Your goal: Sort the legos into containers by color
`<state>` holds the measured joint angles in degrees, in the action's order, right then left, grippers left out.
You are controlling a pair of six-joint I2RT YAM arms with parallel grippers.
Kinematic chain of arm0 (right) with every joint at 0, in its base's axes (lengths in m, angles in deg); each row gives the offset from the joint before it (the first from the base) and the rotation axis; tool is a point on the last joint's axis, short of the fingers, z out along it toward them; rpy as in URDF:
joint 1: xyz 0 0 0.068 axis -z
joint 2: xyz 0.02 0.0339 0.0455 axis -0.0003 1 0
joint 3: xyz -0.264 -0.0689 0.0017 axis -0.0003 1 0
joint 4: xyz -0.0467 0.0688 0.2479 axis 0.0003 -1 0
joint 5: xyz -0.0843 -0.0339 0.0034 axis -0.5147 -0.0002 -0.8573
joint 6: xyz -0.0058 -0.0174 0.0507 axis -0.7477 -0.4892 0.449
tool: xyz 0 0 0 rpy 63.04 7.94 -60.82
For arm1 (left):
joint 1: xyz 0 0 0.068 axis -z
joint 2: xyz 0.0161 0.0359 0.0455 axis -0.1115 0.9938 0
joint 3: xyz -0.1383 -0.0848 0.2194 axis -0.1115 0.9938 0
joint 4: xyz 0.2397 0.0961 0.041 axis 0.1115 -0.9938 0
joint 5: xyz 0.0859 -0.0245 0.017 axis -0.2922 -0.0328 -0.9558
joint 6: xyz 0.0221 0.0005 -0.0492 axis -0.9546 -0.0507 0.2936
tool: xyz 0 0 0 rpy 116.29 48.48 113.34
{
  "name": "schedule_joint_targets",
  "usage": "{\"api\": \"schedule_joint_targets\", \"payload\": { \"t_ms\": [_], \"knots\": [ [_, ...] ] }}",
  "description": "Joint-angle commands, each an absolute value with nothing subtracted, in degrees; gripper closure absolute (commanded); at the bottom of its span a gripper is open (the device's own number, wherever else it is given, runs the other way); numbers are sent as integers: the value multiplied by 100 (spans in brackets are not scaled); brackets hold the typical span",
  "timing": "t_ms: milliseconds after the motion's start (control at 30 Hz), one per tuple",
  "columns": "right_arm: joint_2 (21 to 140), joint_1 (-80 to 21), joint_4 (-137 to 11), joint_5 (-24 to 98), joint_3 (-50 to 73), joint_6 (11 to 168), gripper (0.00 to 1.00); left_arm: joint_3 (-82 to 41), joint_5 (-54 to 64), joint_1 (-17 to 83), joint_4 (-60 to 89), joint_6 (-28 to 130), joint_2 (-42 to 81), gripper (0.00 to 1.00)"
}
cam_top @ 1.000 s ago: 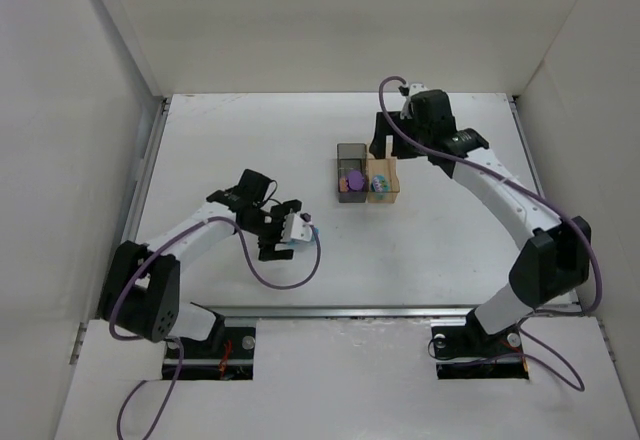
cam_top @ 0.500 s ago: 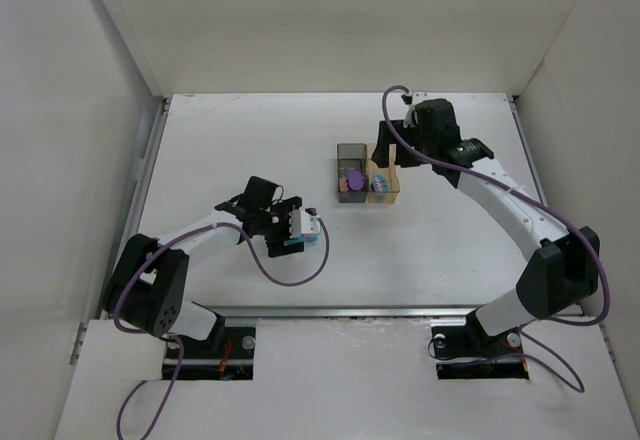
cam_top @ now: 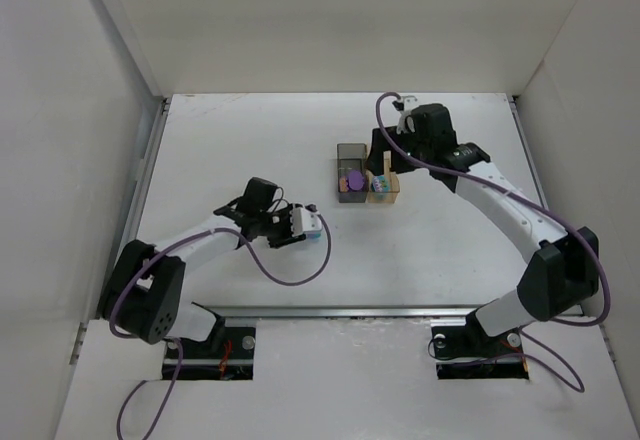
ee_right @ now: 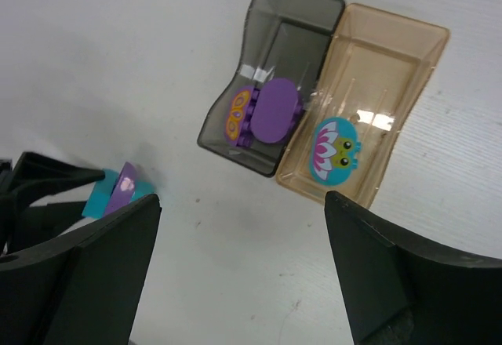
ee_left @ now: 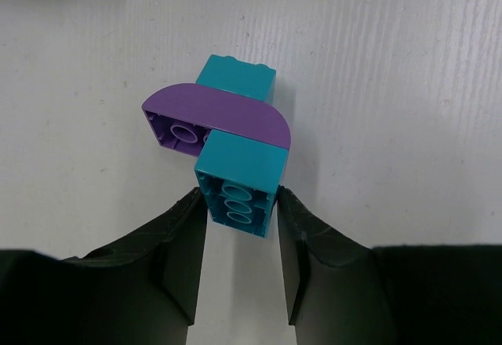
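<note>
Bare white table (cam_top: 230, 150) all round. The right arm hangs over the far end of the joined grey bin (ee_right: 298, 39) and amber bin (ee_right: 384, 55), with the right gripper (ee_right: 241, 197) spread wide. The left gripper (ee_left: 239, 208) is clamped on a teal brick (ee_left: 239, 184), left of the bins and well apart. The brick's long axis is in line with the fingers, with a purple arch (ee_left: 216, 118) crosswise between it and a second teal brick. Since a second ago, the left gripper has barely shifted and the right arm has come closer over the bins.

legos (ee_left: 235, 149) teal+purple | grey bin (ee_right: 271, 39): purple lego (ee_right: 274, 110), orange print | amber bin (ee_right: 392, 55): teal lego (ee_right: 336, 147), pink-white print, maybe frog
</note>
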<state>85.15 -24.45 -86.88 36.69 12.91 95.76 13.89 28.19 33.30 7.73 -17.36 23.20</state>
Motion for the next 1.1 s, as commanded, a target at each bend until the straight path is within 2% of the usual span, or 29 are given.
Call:
{"api": "schedule_joint_targets", "payload": {
  "t_ms": [0,133,333,433,767,1067],
  "knots": [
    [8242,-2521,-8320,4568,1319,9195,9,1427,2957,3347,884,-1157,1905,100],
    [8041,-2521,-8468,5808,1214,8510,1,945,3027,3347,822,-428,1527,100],
    [7821,-2468,-8260,7817,933,8542,1,513,3273,3347,1636,-74,525,100],
    [7820,-2468,-7741,8418,932,9008,1,513,3431,3347,2096,41,182,100],
    [8181,-2520,-7186,8825,537,9703,1,223,4319,3400,2387,181,-153,100],
    [8691,-2634,-7186,9053,317,9826,1,223,4258,3514,2729,348,-346,100]
  ]
}}
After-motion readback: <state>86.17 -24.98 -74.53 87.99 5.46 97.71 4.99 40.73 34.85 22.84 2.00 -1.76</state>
